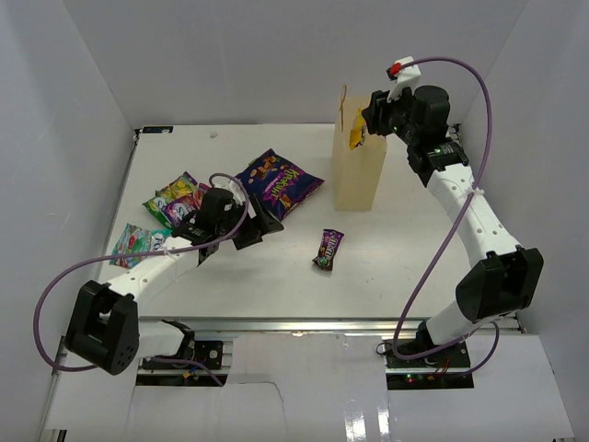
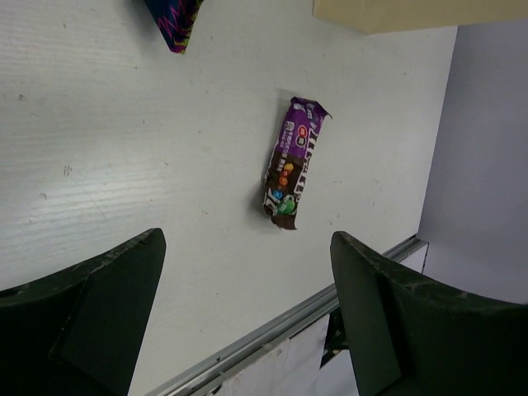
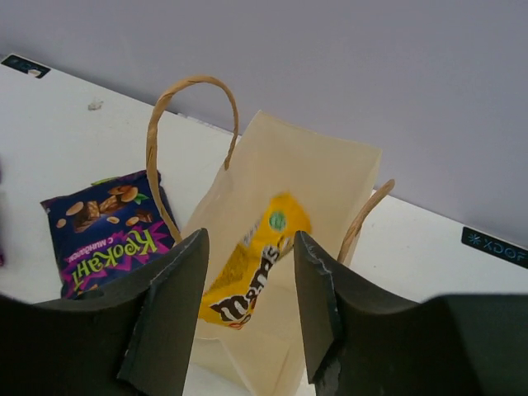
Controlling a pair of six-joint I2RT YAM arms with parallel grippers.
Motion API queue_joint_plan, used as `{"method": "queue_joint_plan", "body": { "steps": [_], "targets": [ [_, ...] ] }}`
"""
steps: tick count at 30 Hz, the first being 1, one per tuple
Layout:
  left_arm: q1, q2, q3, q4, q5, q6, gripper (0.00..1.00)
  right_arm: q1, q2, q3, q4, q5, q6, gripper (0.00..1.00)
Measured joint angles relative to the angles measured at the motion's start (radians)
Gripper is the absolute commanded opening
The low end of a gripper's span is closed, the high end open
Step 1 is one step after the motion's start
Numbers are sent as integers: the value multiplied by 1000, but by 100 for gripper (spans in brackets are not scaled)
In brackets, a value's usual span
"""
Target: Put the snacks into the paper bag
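Observation:
The paper bag (image 1: 357,175) stands upright at the back right, its mouth (image 3: 322,169) right under my right gripper (image 3: 250,247). That gripper's jaws stand open, and the small yellow snack (image 3: 252,268) hangs blurred between them, inside the bag's mouth, gripped by neither finger. My left gripper (image 1: 260,224) is open and empty low over the table's middle. The small dark brown snack (image 2: 293,163) lies ahead of it, apart from its fingers. The large dark purple snack (image 1: 281,181) lies just behind the left gripper. The pink multicolour bag (image 1: 178,200) and the teal-white packet (image 1: 140,244) lie at the left.
White walls close in the table on the left, back and right. The table's near metal edge (image 2: 272,326) runs well clear of the left fingers. The right arm (image 1: 469,212) reaches up along the right side.

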Motion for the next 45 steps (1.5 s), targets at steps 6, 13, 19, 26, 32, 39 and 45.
{"method": "queue_joint_plan", "body": {
  "steps": [6, 13, 19, 26, 32, 39, 45],
  "targets": [
    [-7, 129, 109, -35, -114, -29, 92, 3, -36, -30, 23, -2, -38, 76],
    [31, 383, 381, -102, -215, -57, 97, 2, -223, -101, -134, -333, -255, 92],
    [158, 607, 569, -140, -201, -57, 98, 8, -446, -343, -257, -495, -394, 96],
    [239, 848, 799, -187, -121, -4, 98, -17, -532, -524, -368, -523, -476, 96],
    [249, 966, 927, -174, -24, 18, 83, -26, -545, -570, -389, -535, -494, 96],
    [294, 990, 840, -2, 144, -20, 10, -35, -549, -601, -392, -555, -495, 96],
    [314, 962, 729, 173, 230, -3, 0, -45, -550, -604, -392, -570, -491, 96]
  ]
}}
